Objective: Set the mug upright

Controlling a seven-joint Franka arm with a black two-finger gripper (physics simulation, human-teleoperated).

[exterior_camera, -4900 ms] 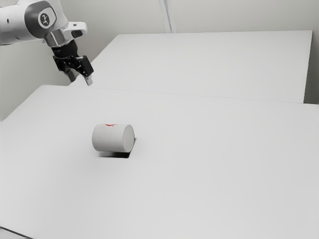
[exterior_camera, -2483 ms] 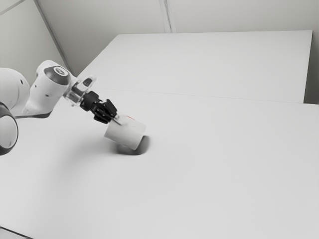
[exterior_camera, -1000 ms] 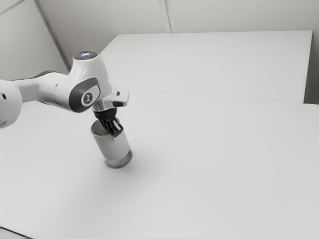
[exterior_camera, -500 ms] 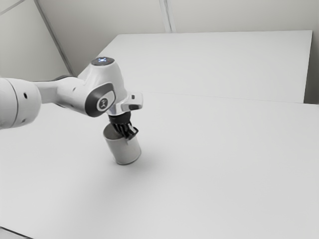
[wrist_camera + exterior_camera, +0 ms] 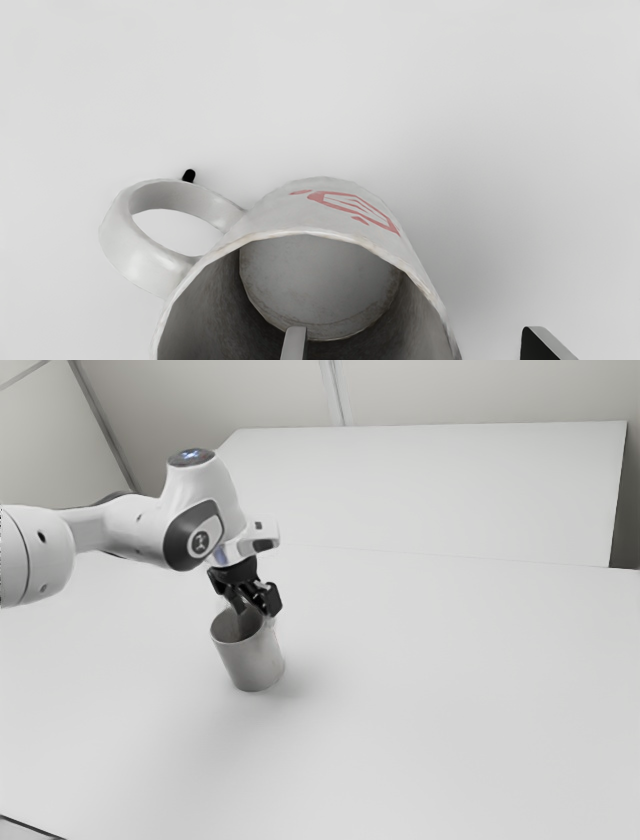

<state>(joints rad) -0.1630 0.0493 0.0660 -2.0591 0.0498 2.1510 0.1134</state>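
Over the mug's mouth, my gripper (image 5: 252,612) points down with its fingers spread apart. The white mug (image 5: 251,662) stands on its base on the table, mouth up. In the wrist view my gripper (image 5: 414,345) is open: one fingertip is over the mug's opening, the other outside its wall, with the rim between them. The same mug (image 5: 320,215) shows a red mark on its side, its inner floor and its handle (image 5: 120,245).
The white table (image 5: 450,700) extends around the mug, with a second white surface (image 5: 430,490) behind it. A small black thing (image 5: 188,175) lies beside the handle.
The mug lay on its side, was tilted up in my gripper, and now stands mouth up. Since half a second ago my fingers have spread and my hand has risen a little.
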